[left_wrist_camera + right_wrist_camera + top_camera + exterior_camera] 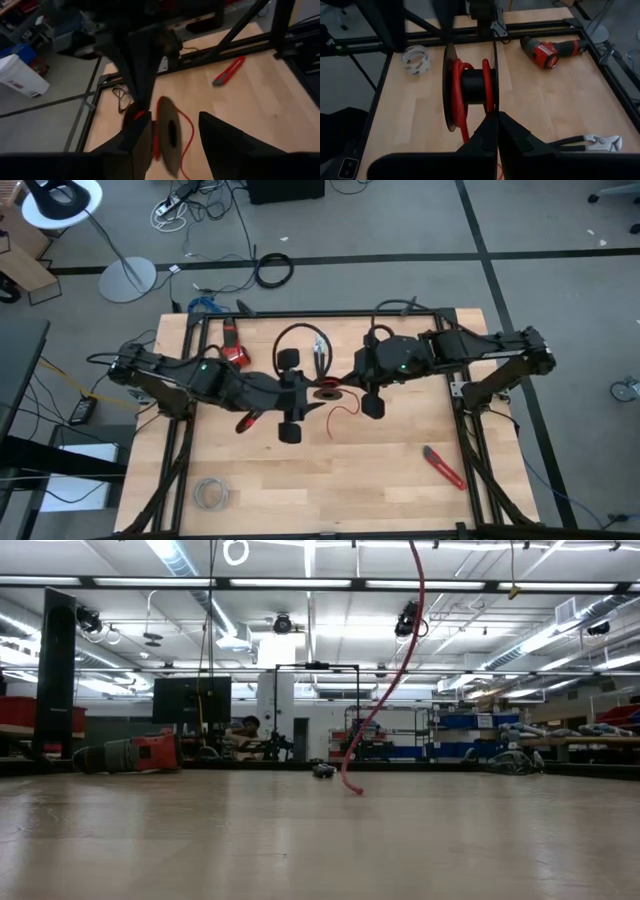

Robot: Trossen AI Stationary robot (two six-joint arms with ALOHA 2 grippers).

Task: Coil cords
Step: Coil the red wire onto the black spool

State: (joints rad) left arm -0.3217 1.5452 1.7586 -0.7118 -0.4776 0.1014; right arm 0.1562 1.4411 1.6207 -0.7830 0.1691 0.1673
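One pale wooden table (380,480) carries two dark arms meeting at its middle over one black flanged spool (470,85). The right gripper (496,131) is clenched on the spool's flange edge; the left gripper (172,142) stands parted around the spool. One thin bright red wire (345,415) is partly wound on the spool, its tail hanging to the table.

The high camera is looking straight down on the whole surface (330,470) from well above. The low camera is sitting at surface height, facing level across it into the room. Each wrist camera is looking closely past its own arm's fingers. Both wrist views are sharing the spool (470,85) and red wire (187,127).
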